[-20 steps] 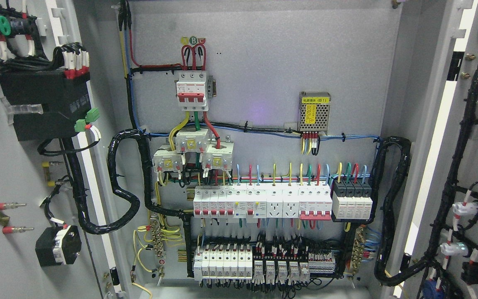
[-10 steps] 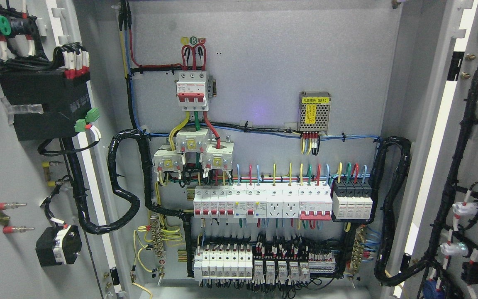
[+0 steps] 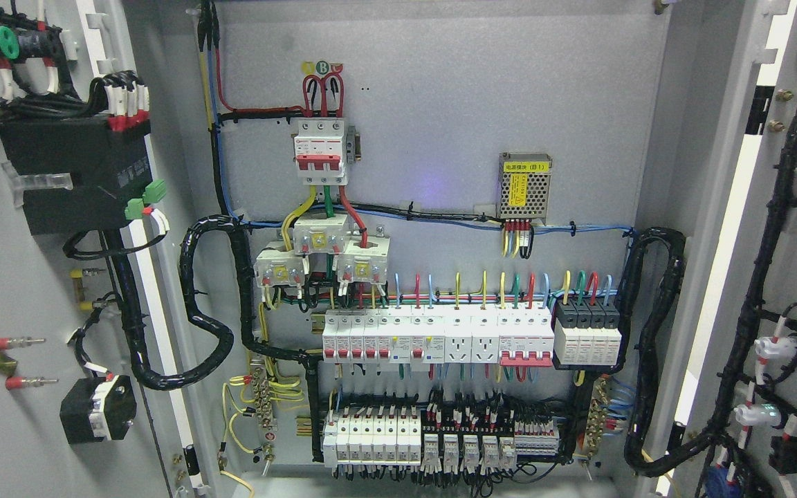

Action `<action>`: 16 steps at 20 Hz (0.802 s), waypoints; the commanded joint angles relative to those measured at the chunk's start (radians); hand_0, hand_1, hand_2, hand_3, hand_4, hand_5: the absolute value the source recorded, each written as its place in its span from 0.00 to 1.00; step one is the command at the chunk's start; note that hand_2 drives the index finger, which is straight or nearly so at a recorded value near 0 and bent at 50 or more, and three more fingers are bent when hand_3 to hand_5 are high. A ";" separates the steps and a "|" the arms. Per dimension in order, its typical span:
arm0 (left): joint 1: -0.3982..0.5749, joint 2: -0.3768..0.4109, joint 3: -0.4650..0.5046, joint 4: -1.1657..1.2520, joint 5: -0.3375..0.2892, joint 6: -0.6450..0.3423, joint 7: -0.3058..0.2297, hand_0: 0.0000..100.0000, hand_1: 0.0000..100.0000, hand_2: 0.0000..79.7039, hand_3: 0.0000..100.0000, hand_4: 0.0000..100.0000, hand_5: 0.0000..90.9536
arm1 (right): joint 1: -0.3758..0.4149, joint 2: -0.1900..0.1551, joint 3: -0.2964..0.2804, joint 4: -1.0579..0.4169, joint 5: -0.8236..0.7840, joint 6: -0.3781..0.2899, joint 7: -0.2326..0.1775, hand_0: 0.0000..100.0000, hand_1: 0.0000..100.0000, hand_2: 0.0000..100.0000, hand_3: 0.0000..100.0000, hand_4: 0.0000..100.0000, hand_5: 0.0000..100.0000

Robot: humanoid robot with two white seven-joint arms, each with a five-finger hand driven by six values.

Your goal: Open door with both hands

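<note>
Now we are facing the cabinet with both doors swung wide: the left door (image 3: pixel 11 290) standing nearest at the left edge, the right door (image 3: pixel 796 277) at the right. Our hands and fingers are showing nowhere, so we cannot tell their state. Farther back, breakers (image 3: pixel 433 339) are sitting on the backplate (image 3: pixel 440 104).

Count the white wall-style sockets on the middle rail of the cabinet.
2. One socket sits left of the other socket, side by side on the middle rail between the breakers and the red-barred breaker block. None appear hidden.
</note>
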 commanded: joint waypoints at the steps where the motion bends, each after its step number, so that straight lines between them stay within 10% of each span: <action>1: 0.136 0.001 -0.015 -0.341 -0.008 0.004 0.005 0.00 0.00 0.00 0.00 0.00 0.00 | 0.004 -0.009 -0.066 0.042 -0.004 -0.002 0.002 0.38 0.00 0.00 0.00 0.00 0.00; 5: 0.243 0.009 -0.023 -0.569 -0.009 0.001 0.004 0.00 0.00 0.00 0.00 0.00 0.00 | 0.019 -0.022 -0.116 0.047 -0.001 -0.003 -0.003 0.38 0.00 0.00 0.00 0.00 0.00; 10: 0.371 0.084 -0.060 -0.889 -0.005 -0.002 0.005 0.00 0.00 0.00 0.00 0.00 0.00 | 0.091 -0.053 -0.224 0.049 0.007 -0.004 -0.107 0.38 0.00 0.00 0.00 0.00 0.00; 16: 0.529 0.164 -0.072 -1.228 -0.002 -0.141 0.005 0.00 0.00 0.00 0.00 0.00 0.00 | 0.194 -0.157 -0.290 0.042 0.059 -0.105 -0.130 0.38 0.00 0.00 0.00 0.00 0.00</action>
